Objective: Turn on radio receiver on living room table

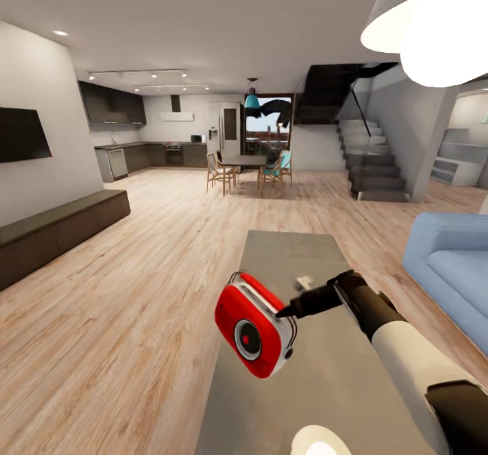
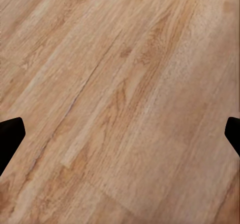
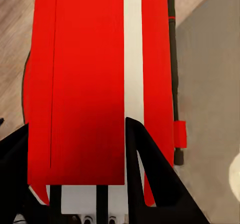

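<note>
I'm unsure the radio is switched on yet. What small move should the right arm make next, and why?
Probably set the radio receiver back down on the table and press its switch. The right gripper holds its end, jaws closed around the red body, and the radio hangs tilted over the table's edge. The left gripper is open above bare floor.

The right arm has a white forearm shell, a black wrist and tapered black fingers.
</note>
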Robot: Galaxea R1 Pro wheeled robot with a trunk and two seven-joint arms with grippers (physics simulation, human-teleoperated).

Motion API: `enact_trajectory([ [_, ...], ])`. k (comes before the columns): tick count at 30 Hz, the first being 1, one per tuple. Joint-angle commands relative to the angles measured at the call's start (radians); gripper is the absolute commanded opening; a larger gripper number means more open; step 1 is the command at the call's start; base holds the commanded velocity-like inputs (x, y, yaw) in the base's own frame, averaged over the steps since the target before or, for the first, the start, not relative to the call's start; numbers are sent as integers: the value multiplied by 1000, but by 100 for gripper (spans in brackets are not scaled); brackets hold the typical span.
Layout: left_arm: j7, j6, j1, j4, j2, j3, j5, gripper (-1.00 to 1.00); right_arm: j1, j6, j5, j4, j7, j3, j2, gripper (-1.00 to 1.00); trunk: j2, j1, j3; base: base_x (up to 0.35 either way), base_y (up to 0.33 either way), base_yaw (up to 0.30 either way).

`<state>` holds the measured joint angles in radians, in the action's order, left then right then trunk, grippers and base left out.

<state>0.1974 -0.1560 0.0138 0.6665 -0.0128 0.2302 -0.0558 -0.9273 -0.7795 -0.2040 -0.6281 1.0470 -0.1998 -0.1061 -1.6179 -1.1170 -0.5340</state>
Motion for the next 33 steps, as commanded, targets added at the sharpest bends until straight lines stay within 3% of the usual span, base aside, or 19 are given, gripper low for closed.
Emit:
enact_trajectory([
  [1, 0, 0, 0, 1, 0, -1, 0, 100, -1, 28, 0, 19, 40, 1, -4, -100, 0, 0, 0, 0, 0, 0],
  [3, -1, 0, 0, 1, -1, -1, 1, 100, -1, 51, -10, 33, 75, 0, -6, -100, 0, 0, 0, 0, 0, 0],
  [5, -2, 4, 0, 11, -2, -2, 1, 100, -1, 150, -65, 56, 198, -8, -11, -100, 0, 0, 0, 0, 0, 0],
  [9, -3, 10, 0, 80, 4, -4, 0, 100, -1, 244, -87, 92, 292, -9, -12, -100, 0, 0, 0, 0, 0, 0],
  [14, -11, 15, 0, 155, 7, -40, 0, 100, -1, 273, -90, 108, 321, -9, -14, -100, 0, 0, 0, 0, 0, 0],
  [24, -69, 45, 0, 253, 10, -165, -2, 100, -1, 375, -86, 135, 349, -4, -20, -100, 0, 0, 0, 0, 0, 0],
  [25, -79, 71, 0, 269, 11, -177, -3, -100, -1, 382, -86, 137, 348, -3, -21, -100, 0, 0, 0, 0, 0, 0],
  [29, -109, 142, 0, 311, 22, -212, -3, -100, -1, 393, -86, 142, 335, 6, -23, -100, 0, 0, 0, 0, 0, 0],
  [31, -117, 163, 0, 335, 36, -243, -2, -100, -1, 396, -86, 144, 274, 34, -24, -100, 0, 0, 0, 0, 0, 0],
  [33, -116, 166, 0, 340, 39, -249, -2, -100, -1, 404, -86, 145, 223, 40, -24, -100, 0, 0, 0, 0, 0, 0],
])
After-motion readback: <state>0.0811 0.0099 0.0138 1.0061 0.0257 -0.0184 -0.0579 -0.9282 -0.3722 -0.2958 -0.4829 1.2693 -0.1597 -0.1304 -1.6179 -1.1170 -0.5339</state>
